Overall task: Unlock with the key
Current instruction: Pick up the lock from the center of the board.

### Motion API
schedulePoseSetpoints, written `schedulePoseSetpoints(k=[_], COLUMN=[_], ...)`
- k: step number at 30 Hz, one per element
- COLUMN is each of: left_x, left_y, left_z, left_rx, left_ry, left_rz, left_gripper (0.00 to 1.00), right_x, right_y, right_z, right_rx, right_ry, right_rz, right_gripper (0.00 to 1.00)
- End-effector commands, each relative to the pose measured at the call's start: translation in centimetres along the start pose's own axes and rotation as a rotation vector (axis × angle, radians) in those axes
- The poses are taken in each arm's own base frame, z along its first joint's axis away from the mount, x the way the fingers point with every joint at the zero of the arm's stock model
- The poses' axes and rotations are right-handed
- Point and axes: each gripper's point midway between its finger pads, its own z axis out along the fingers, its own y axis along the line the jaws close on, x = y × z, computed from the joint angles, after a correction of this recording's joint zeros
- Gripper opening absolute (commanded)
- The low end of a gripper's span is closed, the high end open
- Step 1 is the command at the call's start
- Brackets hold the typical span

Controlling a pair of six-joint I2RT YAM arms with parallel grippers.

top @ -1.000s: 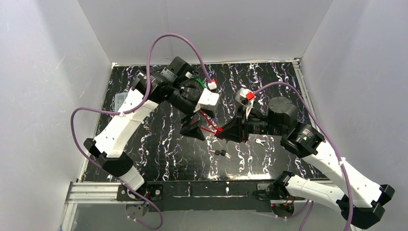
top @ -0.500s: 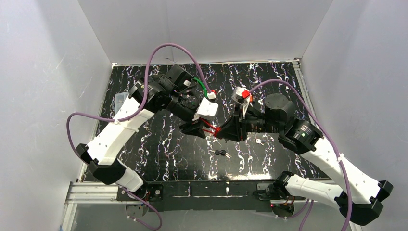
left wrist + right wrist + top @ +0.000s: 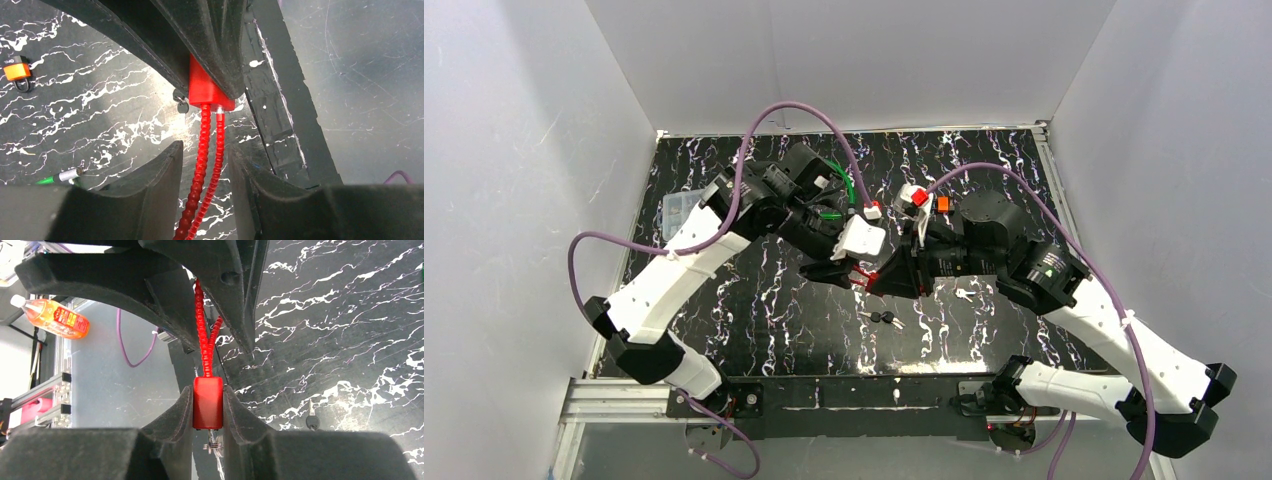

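While the right gripper (image 3: pixel 207 390) clenches the red lock body (image 3: pixel 208 410) squarely between its jaws, the left gripper (image 3: pixel 206 160) straddles the red cable (image 3: pixel 202 130) just beyond; whether it pinches cannot be told. Black-headed key (image 3: pixel 882 318): on the table, nearside of both jaws, unheld. Advice: hold the body firm with the keyway exposed, and let the left jaws fetch the key.

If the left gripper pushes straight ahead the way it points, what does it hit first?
Probably the red lock body, clamped in the right gripper; the left gripper only straddles its red cable. Depth unclear.
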Motion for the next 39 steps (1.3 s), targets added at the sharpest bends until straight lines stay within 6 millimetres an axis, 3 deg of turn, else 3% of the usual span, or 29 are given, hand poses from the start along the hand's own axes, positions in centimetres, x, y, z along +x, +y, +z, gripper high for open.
schedulePoseSetpoints(k=[1,2,4,5,12,13,15,16,22,26,30,39], left_x=[-0.7,-0.7,-0.9,-1.0,-1.7,-1.8,-1.7,-1.6,-2.5,-2.5,-2.1,0.2], left_y=[-2.0,-1.9,-1.7,-1.6,-1.3,-1.4,-1.2,-1.2,-2.1,-2.8,-2.8,-3.4], left_z=[0.4,0.5,0.5,0.5,0.1,0.0,-0.3,-0.5,-2.7,-2.8,-2.6,-1.1], left_rx=[0.055,0.054,0.041,0.034,-0.035,-0.043,-0.086,-0.1,-0.126,-0.076,-0.034,-0.033], left_ry=[-0.019,-0.018,-0.024,-0.026,-0.076,-0.088,-0.094,-0.092,-0.08,-0.07,-0.022,0.103], left_rz=[0.036,0.04,0.048,0.051,0.089,0.108,0.123,0.13,0.151,0.133,0.141,0.215], left_gripper=[0.24,0.22,0.03,0.0,0.0,0.06,0.48,0.64,0.98,0.97,0.86,0.74], right_x=[-5.4,-5.4,-5.5,-5.5,-5.7,-5.7,-5.5,-5.3,-3.7,-3.6,-3.3,-4.0], right_y=[1.2,1.2,1.3,1.4,1.6,1.6,1.5,1.4,1.4,1.6,1.7,1.9], right_z=[-0.5,-0.4,-0.4,-0.4,-0.4,-0.5,-0.8,-0.9,-1.2,-0.8,-0.2,0.0], right_rx=[-0.007,-0.006,-0.007,-0.007,-0.009,-0.005,0.003,0.009,0.017,0.01,0.019,0.042], right_ry=[-0.156,-0.155,-0.156,-0.157,-0.173,-0.177,-0.18,-0.175,-0.13,-0.09,-0.029,-0.001], right_rz=[-0.115,-0.117,-0.121,-0.122,-0.128,-0.128,-0.127,-0.125,-0.13,-0.13,-0.121,-0.129], right_gripper=[0.01,0.01,0.01,0.01,0.01,0.01,0.01,0.01,0.01,0.01,0.01,0.01])
